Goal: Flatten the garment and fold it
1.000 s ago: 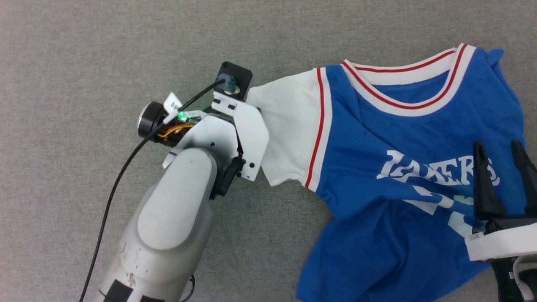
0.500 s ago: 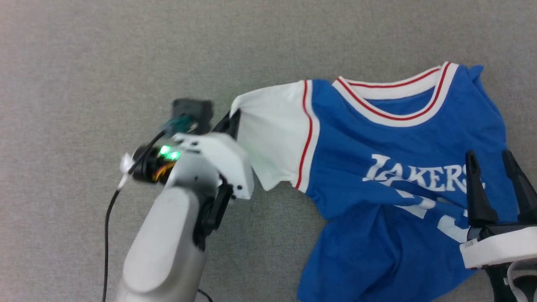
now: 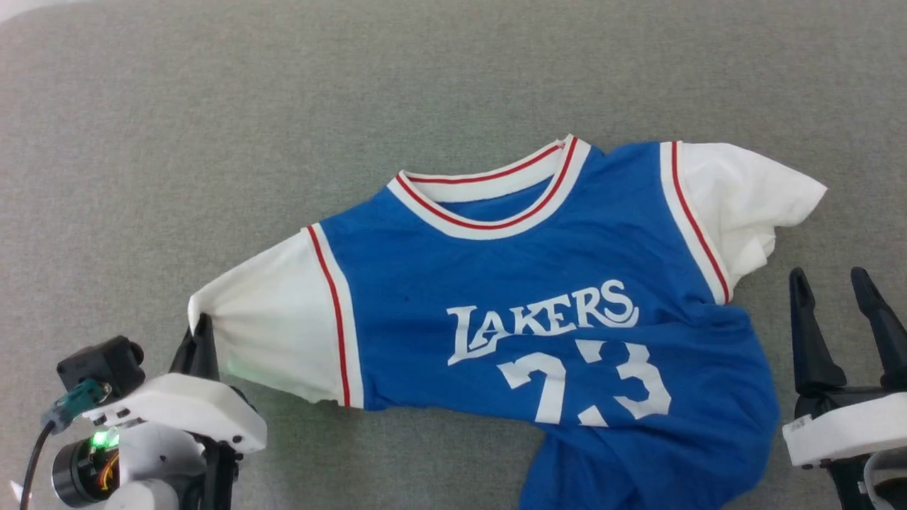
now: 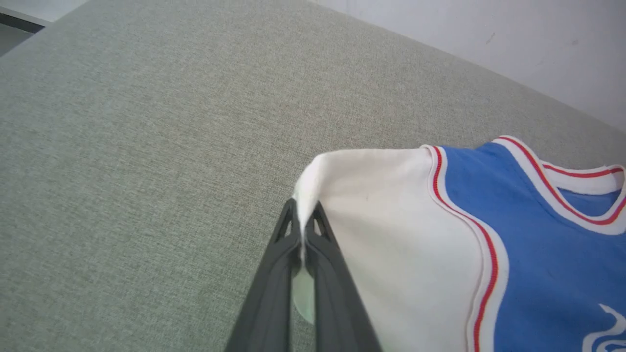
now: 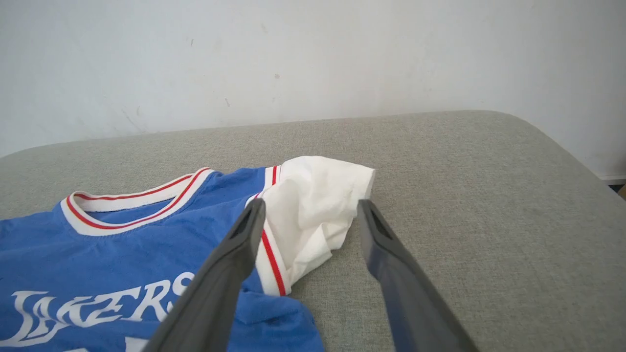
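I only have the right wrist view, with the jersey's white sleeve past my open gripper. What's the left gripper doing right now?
Observer: The left gripper is shut on the cuff edge of the garment's other sleeve.
Operator: Is that sleeve lying flat?
Observer: Mostly. In the head view it is stretched out sideways from the blue body and narrows to the pinched cuff.
Operator: And the bottom of the shirt?
Observer: Not flat. Below the number 23 the blue cloth is bunched over toward the robot's right.
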